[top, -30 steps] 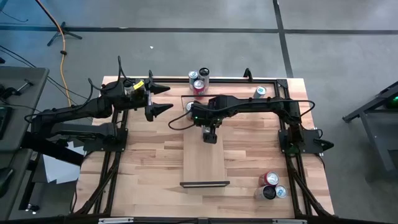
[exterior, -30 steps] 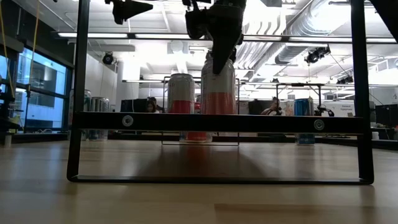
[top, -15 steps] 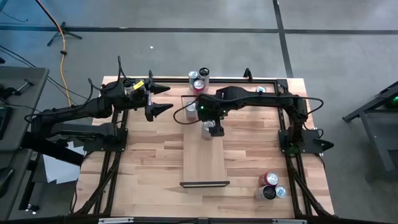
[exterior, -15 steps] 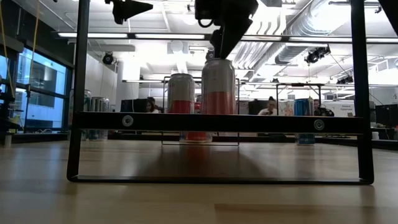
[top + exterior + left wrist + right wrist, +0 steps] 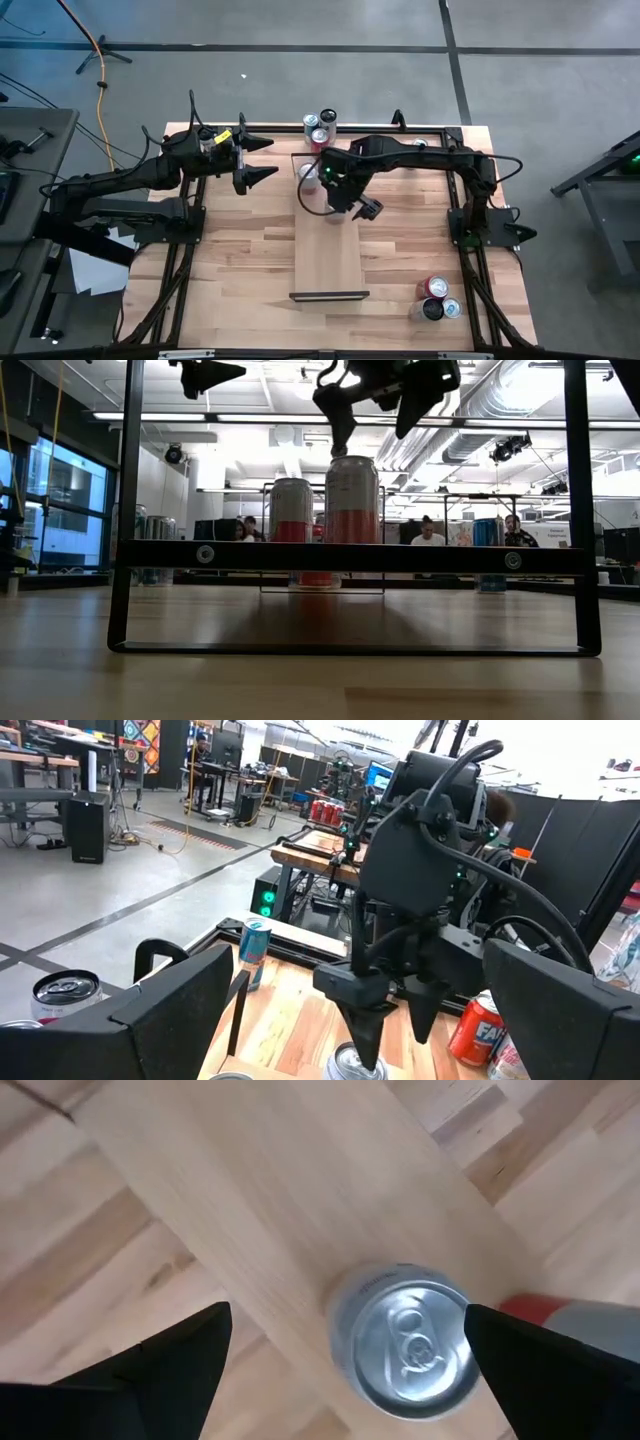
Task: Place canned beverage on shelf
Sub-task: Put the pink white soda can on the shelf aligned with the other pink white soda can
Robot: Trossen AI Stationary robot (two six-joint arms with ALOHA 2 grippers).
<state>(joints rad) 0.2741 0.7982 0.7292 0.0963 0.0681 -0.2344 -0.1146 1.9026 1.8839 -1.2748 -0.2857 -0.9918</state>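
Dark right gripper (image 5: 378, 405) splayed above can (image 5: 352, 500); shelf (image 5: 327, 255) beneath.

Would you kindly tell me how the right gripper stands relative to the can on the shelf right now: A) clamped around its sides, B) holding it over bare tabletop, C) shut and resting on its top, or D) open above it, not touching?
D: the right gripper hangs open above the can, which stands free on the shelf.

Can (image 5: 352, 500) upright on the shelf (image 5: 328, 255) near its far end, three cans (image 5: 437, 298) at the table's near right corner
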